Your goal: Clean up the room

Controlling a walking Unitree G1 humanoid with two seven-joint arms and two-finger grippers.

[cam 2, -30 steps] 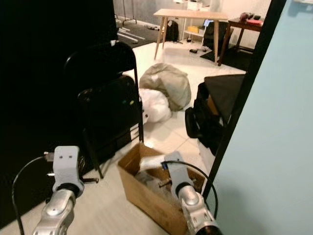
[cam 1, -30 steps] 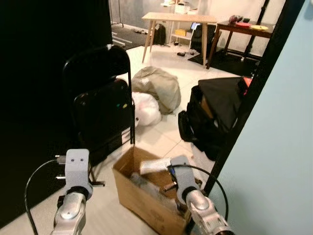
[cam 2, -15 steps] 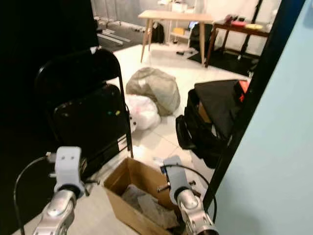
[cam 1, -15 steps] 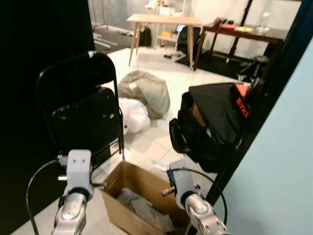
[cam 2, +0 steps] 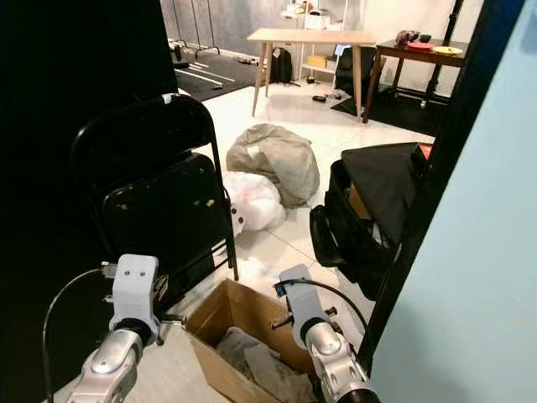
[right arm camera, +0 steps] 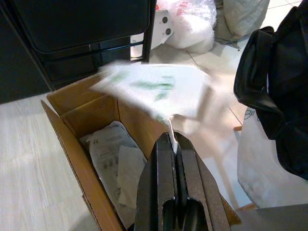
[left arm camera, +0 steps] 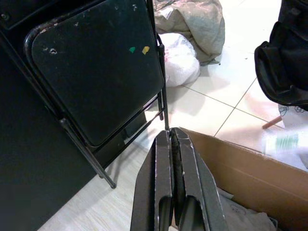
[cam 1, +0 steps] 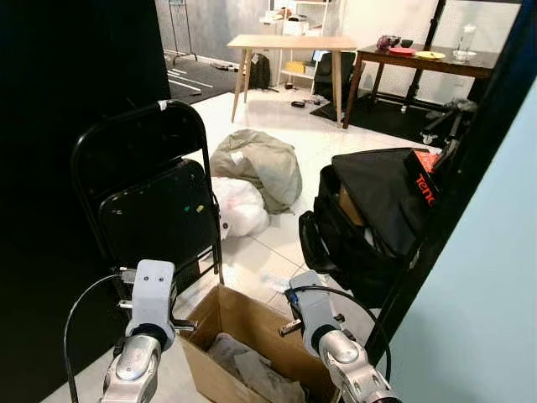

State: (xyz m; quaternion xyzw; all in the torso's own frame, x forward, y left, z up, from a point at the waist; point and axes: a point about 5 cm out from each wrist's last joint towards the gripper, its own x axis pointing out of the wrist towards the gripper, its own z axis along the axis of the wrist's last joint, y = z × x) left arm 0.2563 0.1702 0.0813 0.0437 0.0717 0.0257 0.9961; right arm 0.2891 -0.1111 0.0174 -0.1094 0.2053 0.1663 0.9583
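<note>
A cluttered studio-like room, half workspace and half storage.

We see pale floor tiles [cam 1: 277,252], a black folding chair [cam 1: 155,197] at 10 o'clock, stuffed bags [cam 1: 260,164] at 12, an open black duffel [cam 1: 369,214] at 2, and wooden tables [cam 1: 289,42] with shelving far off at 12 to 1 o'clock.

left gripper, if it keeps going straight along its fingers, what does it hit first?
Probably the folding chair: the left gripper, fingers shut, points over the cardboard box's near rim toward the chair's lower frame and leg. Depth is unclear, so it might meet the floor tiles beside that leg.
</note>
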